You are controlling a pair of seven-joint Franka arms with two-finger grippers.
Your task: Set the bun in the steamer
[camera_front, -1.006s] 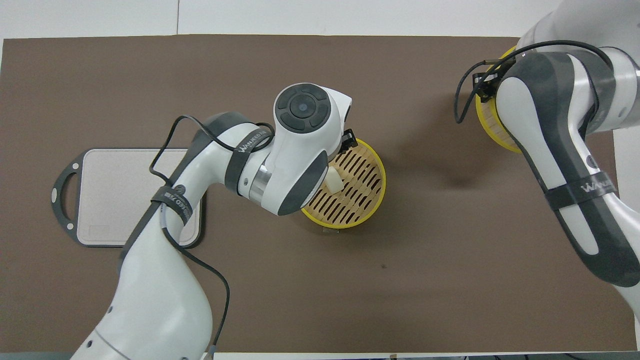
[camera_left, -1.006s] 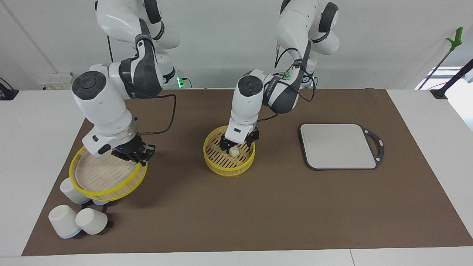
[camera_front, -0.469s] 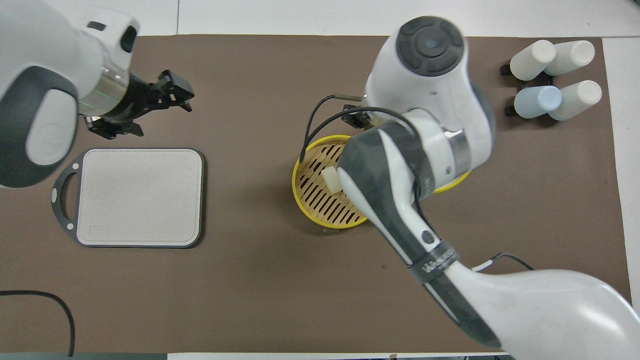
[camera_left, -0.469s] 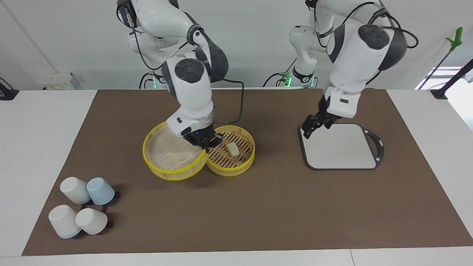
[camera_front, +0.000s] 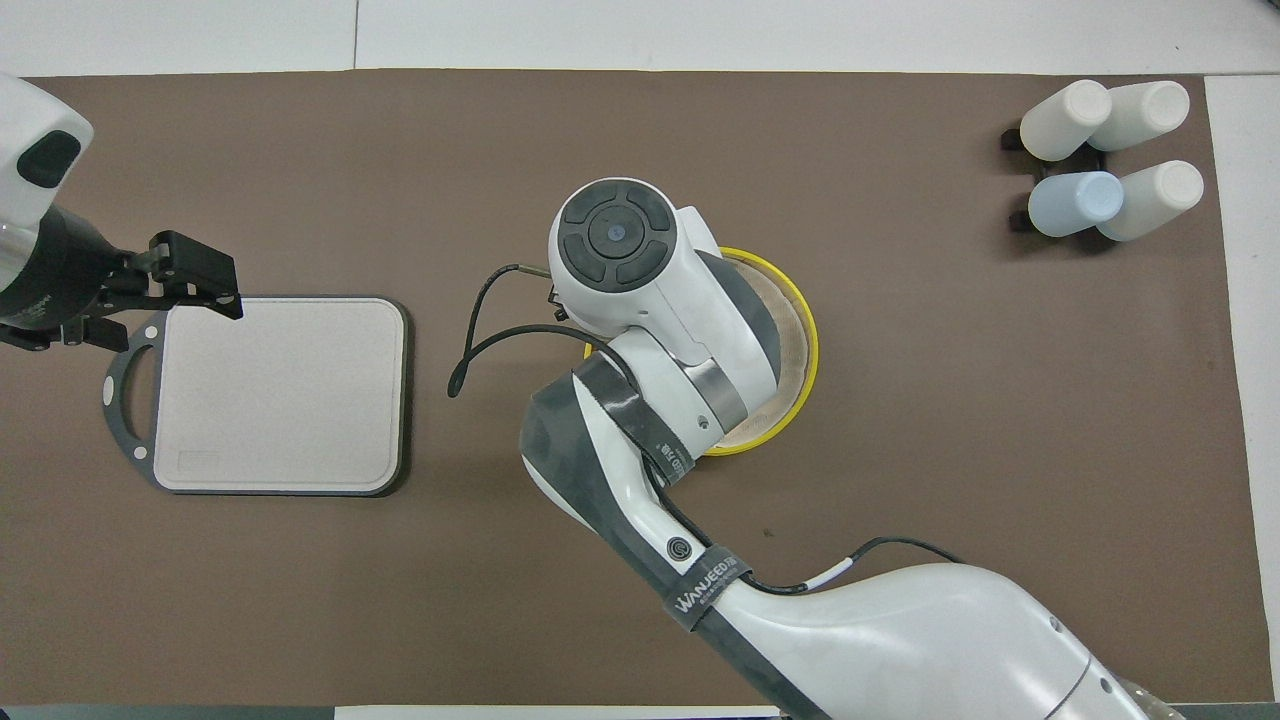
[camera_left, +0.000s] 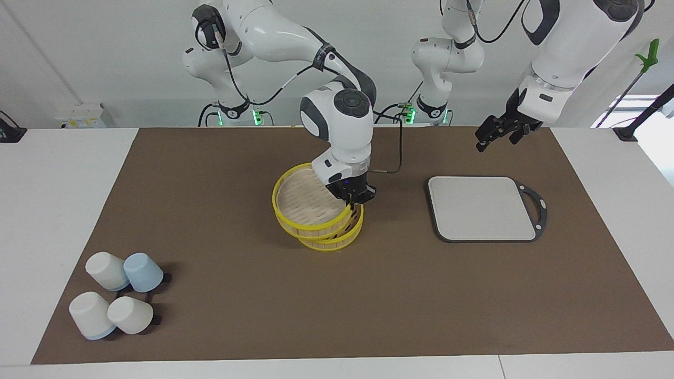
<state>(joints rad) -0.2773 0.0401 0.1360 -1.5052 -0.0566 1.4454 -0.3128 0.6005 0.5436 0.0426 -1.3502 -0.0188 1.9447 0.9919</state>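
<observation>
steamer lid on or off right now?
Not seated: the lid is tilted over the steamer, one edge held up by the right tool.

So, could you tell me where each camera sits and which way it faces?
Facing view: high across the table, looking toward both arm bases; right gripper holds the lid over the steamer.
Overhead view: above the robots, looking steeply down; right arm enters from below, left arm from the left, left gripper by the grey board.
Shared: steamer, board, cups.

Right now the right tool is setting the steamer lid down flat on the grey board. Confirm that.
Wrong place. In the facing view the right tool holds the steamer lid tilted over the steamer basket, not the grey board, which stays bare.
</observation>
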